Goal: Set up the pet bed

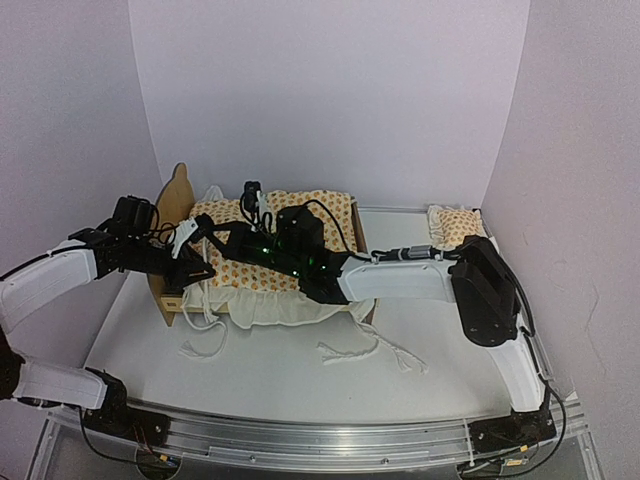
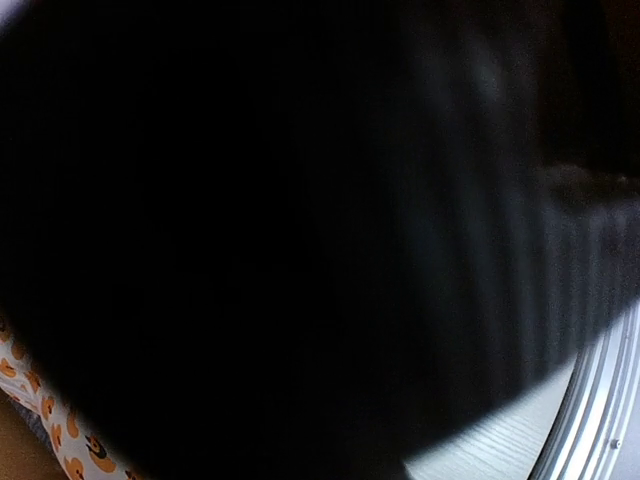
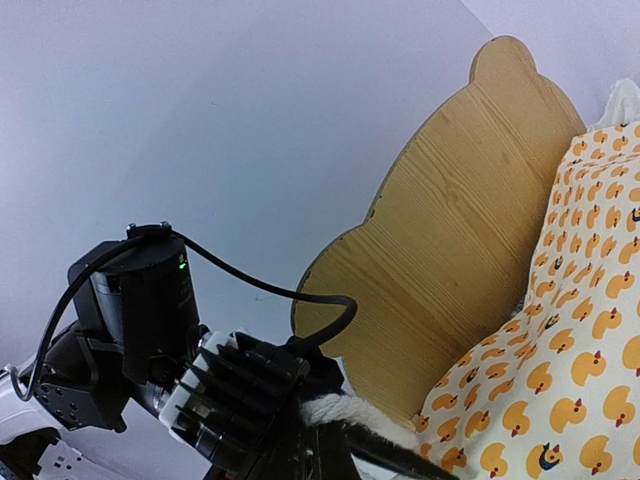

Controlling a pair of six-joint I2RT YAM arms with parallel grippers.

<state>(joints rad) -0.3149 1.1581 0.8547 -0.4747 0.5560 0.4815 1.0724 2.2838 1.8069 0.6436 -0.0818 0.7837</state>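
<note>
While the cushion (image 3: 590,300) is apparently being seated in the pet bed (image 3: 470,230), left of centre on the tabletop (image 1: 300,370), the right gripper (image 1: 262,212) has jaws pressed together; the left gripper (image 1: 192,240) meets the white tie rope, grip indeterminate. Next move likely: tucking that corner down.

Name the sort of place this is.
Probably a robot test booth: plain pale walls close around a white table, with a metal rail at its near edge and a pet bed.
</note>
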